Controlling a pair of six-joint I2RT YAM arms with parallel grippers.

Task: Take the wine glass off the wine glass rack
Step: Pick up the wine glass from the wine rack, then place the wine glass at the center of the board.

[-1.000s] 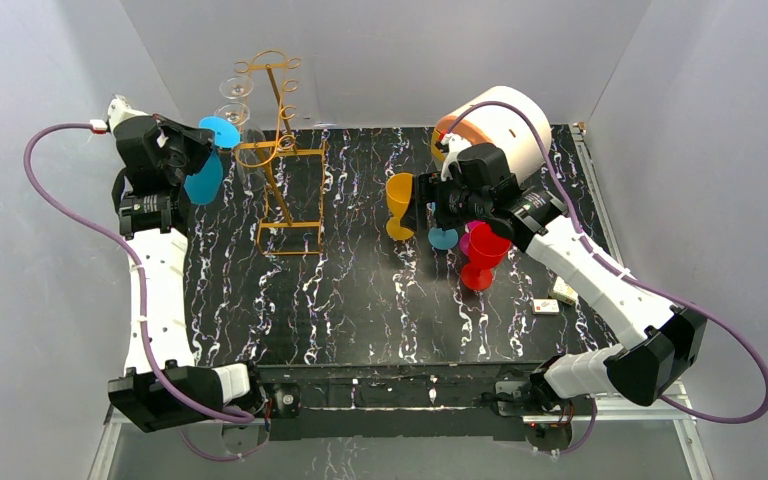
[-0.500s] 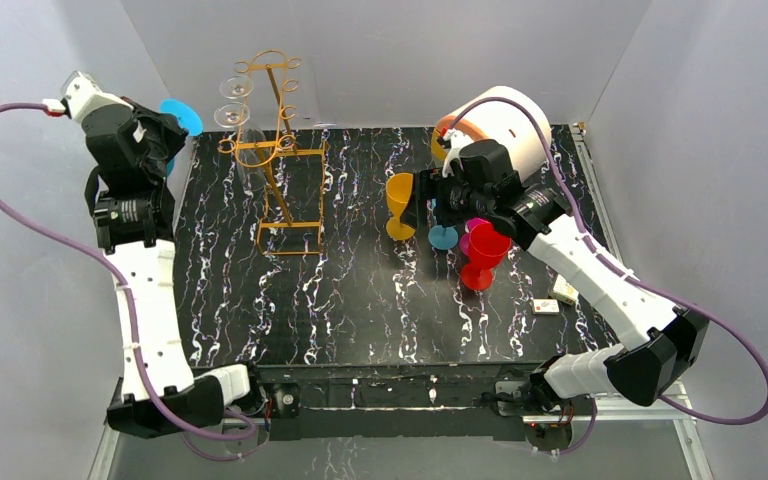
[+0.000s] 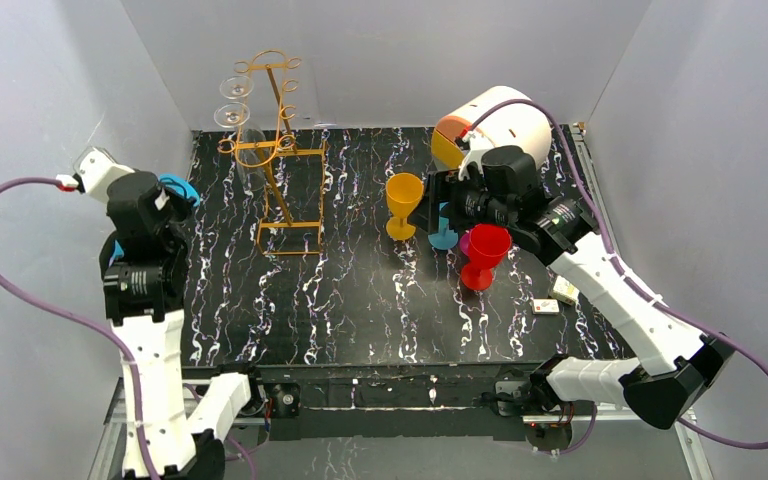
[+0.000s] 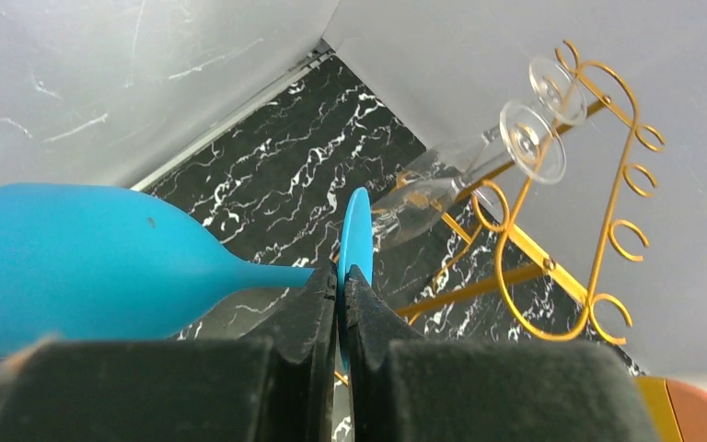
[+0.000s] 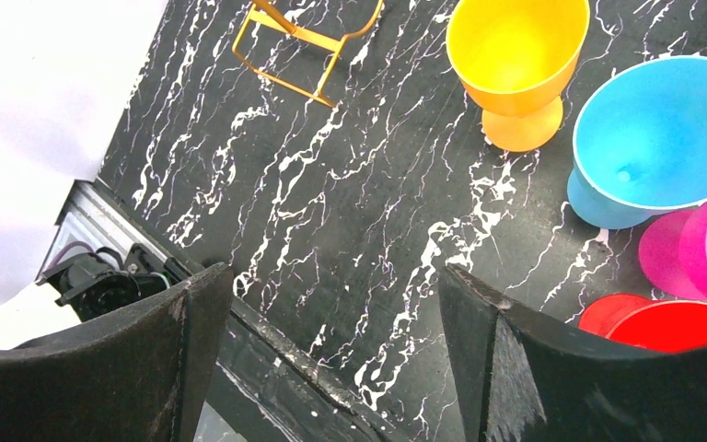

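Glasses hanging from the single wine glass rack at upper left of the overhead view number two, both clear. One blue wine glass lies sideways at far left, well apart from the rack, its foot pinched in the closed left gripper; that arm rears upright. From lower right the right gripper gapes empty over four cups: yellow goblet, blue cup, magenta cup, red cup

The blue wine glass lies sideways in the air, apart from the rack, its foot pinched by the left fingers. The gold wire wine glass rack stands upright at the desk's far left. Two clear glasses hang upside down from it.
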